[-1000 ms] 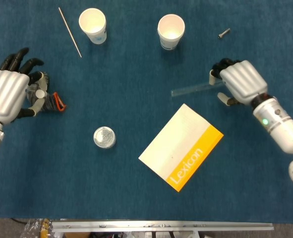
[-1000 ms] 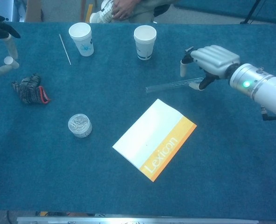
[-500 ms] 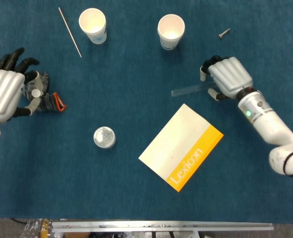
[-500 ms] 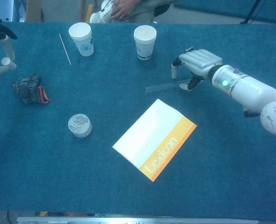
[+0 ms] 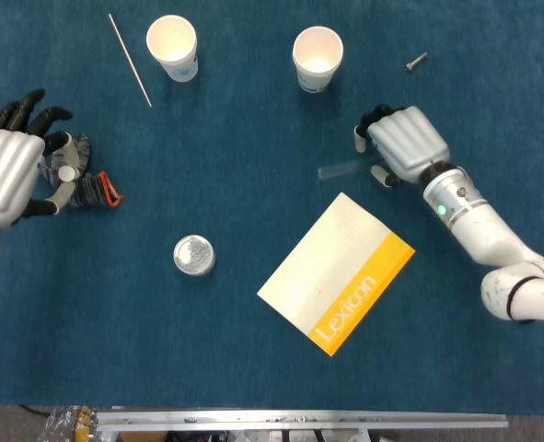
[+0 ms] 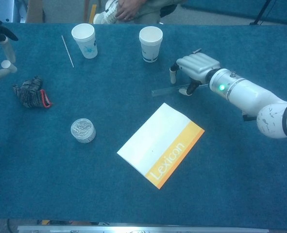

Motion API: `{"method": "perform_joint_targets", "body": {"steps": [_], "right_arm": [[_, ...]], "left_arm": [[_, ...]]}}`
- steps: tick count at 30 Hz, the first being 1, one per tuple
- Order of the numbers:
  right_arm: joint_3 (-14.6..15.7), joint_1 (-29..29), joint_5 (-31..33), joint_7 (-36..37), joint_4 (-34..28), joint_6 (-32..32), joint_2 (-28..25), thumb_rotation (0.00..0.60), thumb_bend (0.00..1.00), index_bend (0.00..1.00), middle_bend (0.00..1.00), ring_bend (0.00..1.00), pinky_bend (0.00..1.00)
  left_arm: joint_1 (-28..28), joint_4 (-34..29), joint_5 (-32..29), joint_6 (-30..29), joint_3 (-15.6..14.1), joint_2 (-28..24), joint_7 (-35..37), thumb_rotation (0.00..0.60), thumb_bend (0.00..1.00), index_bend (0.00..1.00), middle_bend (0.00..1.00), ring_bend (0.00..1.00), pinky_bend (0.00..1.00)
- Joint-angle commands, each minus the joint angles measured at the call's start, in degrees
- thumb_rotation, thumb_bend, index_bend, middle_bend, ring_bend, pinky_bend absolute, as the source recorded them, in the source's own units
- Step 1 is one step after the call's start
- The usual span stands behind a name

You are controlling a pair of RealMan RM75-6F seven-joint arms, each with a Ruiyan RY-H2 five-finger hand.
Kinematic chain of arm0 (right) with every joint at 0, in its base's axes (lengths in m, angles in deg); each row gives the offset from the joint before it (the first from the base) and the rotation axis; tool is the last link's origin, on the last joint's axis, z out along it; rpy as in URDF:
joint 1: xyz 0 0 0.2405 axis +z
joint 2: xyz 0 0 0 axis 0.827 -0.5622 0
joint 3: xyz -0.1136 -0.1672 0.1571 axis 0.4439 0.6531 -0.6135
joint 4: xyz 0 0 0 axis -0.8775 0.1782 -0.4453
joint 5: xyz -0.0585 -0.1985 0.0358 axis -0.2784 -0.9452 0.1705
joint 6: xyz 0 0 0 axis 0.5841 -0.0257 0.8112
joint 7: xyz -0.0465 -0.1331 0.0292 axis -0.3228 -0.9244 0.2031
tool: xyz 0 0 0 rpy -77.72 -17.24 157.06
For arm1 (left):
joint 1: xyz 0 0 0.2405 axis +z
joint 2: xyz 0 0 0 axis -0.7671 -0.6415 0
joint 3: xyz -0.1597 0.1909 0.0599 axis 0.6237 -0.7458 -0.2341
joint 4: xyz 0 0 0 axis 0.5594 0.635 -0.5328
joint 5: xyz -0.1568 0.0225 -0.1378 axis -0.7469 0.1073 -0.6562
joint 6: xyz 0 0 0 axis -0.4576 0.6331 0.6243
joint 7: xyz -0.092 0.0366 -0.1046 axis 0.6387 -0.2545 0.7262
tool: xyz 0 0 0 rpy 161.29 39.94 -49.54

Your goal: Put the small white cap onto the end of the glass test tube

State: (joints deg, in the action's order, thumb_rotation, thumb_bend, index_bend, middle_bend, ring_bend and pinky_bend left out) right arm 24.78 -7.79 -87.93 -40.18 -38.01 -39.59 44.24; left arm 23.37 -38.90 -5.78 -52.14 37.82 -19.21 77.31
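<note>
The glass test tube (image 5: 338, 169) lies flat on the blue cloth, right of centre; only its left end shows beyond my right hand (image 5: 402, 143). That hand arches over the tube, with fingers on the far side and the thumb on the near side, and the tube (image 6: 161, 91) stays on the table. At the far left my left hand (image 5: 9, 175) pinches the small white cap (image 5: 66, 173) between its thumb and a finger, held above the table. In the chest view the cap (image 6: 6, 64) shows at the left edge.
Two paper cups (image 5: 172, 46) (image 5: 318, 57) stand at the back, with a thin rod (image 5: 129, 59) to their left and a screw (image 5: 416, 62) to their right. A dark glove (image 5: 89, 184) lies under the left hand. A round tin (image 5: 194, 255) and a Lexicon booklet (image 5: 336, 273) lie nearer.
My right hand has slid left along the tube and now covers more of it; the tube has not moved. The left hand with the cap has barely shifted.
</note>
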Motion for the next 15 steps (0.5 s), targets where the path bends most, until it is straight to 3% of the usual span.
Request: {"method": "perform_joint_targets", "body": {"steps": [1,15], "right_arm": [[0.37,0.12,0.38,-0.68,-0.27,-0.33,0.06,0.600,0.27,0.47,0.32,0.21,0.38],[1.45,0.64,2.52,-3.59,0.15,-1.25,0.48,0.600,0.27,0.49,0.32,0.21,0.38]], "left_arm": [[0.07,0.04,0.18,0.07,-0.02,0.00,0.28,0.600,0.35,0.54,0.19,0.00,0.00],[0.24,0.82,1.06,0.49,-0.05,0.45,1.77,0.600,0.35,0.54,0.19,0.00,0.00]]}}
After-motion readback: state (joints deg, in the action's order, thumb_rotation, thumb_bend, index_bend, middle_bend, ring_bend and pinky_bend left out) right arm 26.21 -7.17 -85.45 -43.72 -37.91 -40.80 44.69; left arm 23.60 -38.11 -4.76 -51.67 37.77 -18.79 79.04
